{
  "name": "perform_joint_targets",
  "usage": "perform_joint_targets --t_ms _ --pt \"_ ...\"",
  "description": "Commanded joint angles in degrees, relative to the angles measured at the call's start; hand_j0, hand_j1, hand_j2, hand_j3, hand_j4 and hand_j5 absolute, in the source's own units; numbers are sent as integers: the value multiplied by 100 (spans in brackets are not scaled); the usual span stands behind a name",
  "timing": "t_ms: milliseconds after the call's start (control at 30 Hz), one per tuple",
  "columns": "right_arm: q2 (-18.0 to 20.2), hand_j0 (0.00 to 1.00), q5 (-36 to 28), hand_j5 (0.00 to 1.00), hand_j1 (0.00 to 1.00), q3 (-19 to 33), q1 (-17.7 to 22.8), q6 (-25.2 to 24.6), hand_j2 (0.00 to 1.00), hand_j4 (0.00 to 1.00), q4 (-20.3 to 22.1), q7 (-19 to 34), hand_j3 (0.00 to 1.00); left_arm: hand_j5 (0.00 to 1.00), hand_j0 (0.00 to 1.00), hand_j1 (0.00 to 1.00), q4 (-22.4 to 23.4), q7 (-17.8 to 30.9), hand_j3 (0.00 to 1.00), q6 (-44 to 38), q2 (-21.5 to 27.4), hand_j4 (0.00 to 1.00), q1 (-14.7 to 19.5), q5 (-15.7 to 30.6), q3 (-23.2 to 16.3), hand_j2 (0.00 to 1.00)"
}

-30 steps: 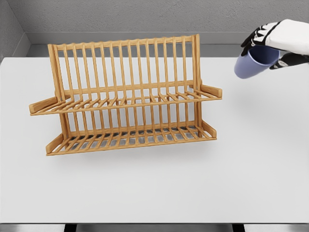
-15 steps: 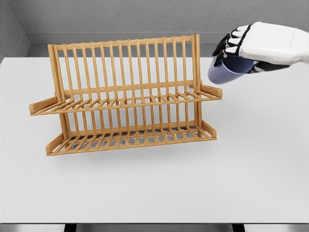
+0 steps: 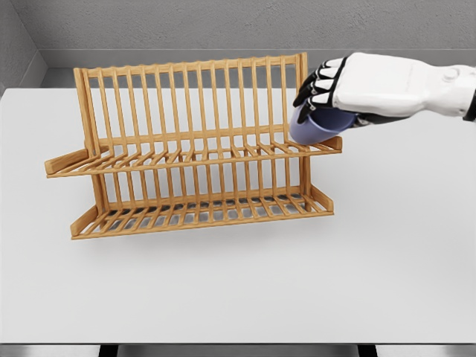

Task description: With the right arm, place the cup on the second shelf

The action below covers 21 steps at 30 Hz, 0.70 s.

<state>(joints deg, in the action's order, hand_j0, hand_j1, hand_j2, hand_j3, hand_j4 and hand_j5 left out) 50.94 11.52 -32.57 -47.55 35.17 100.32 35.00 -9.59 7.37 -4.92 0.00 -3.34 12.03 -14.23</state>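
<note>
Now right robot hand [image 3: 331, 93] grips cup [image 3: 318, 126], maybe touching upper shelf [image 3: 186, 158].

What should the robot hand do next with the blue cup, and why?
Probably ease the cup a little further left and down onto the upper shelf. The right hand grips it tilted at the rack's right end, and it doesn't look set down yet.

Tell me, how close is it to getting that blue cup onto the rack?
Picking up is done: the right hand grips the blue cup, tilted, at the right end of the wooden rack's upper shelf. It seems not yet set down, with the fingers wrapped round it. Left: set it on the slats and let go.
</note>
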Motion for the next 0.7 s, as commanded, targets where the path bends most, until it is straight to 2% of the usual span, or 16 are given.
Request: perform_joint_targets --t_ms 0,267,333,367,467,500,600,667 --pt "-23 65 -18 65 65 -65 0 -17 65 65 6 0 65 100 100 100 1 1 100 0 0 100 0 2 -1 100" --pt "-128 66 123 66 66 -276 -26 -17 66 66 -12 0 66 100 100 100 1 1 100 0 0 100 0 2 -1 100" --pt "-119 74 123 74 74 -276 -26 -17 74 74 -12 0 74 100 100 100 1 1 100 0 0 100 0 2 -1 100" --pt "-119 85 123 85 85 -276 -26 -17 85 85 -12 0 85 100 100 100 1 1 100 0 0 100 0 2 -1 100" --pt "-119 92 131 92 92 -276 -26 -17 92 92 -12 0 92 100 100 100 1 1 100 0 0 100 0 2 -1 100" --pt "-119 99 131 99 99 -276 -26 -17 99 99 -21 0 99 100 100 100 1 1 100 0 0 100 0 2 -1 100" --pt "-93 100 131 100 100 -233 -26 -17 100 100 -38 0 100 100 100 100 1 1 100 0 0 100 0 2 -1 100" --pt "-49 100 114 100 100 223 -35 -17 100 100 -65 0 100 100 100 100 1 1 100 0 0 100 0 2 -1 100"
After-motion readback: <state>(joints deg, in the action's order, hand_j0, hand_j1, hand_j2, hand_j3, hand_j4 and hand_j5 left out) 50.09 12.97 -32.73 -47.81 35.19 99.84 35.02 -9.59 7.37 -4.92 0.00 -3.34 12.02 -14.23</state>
